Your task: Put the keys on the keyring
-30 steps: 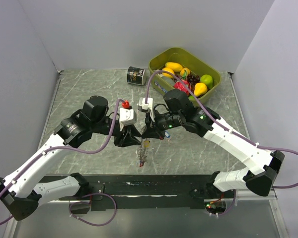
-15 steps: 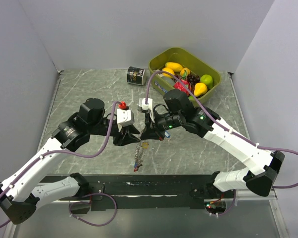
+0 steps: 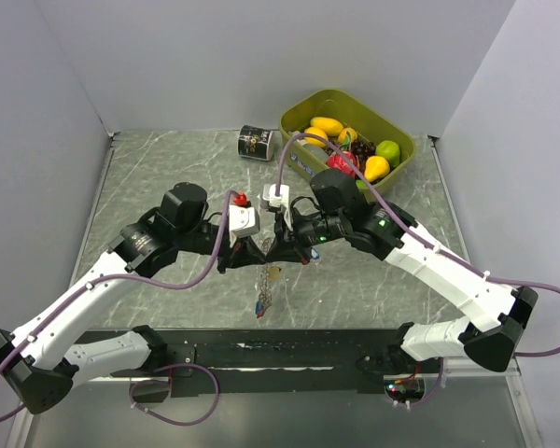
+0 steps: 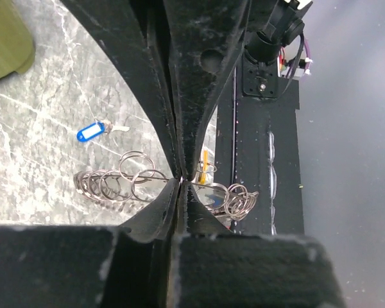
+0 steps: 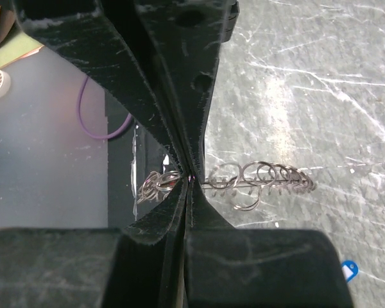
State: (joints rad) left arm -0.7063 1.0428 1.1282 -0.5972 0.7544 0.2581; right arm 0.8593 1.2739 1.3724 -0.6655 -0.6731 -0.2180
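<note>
Keyring (image 3: 267,287), one silvery strand of coiled, beaded-looking metal loops, hangs in the top view from where the left gripper (image 3: 256,250) and the right gripper (image 3: 278,248) meet over the grey marbled table (image 3: 159,168). One yellow-orange tag (image 3: 274,273) shows beside it. One black cylindrical can (image 3: 255,143) and one olive-green plastic bin (image 3: 338,92) of toy fruit sit behind.

The left wrist view shows one silver key with a blue plastic tag (image 4: 96,131) lying loose on the table, apart from the coil, and the left fingers pinched together on the loops.

In the right wrist view, the right fingers are likewise clamped on the coil.
</note>
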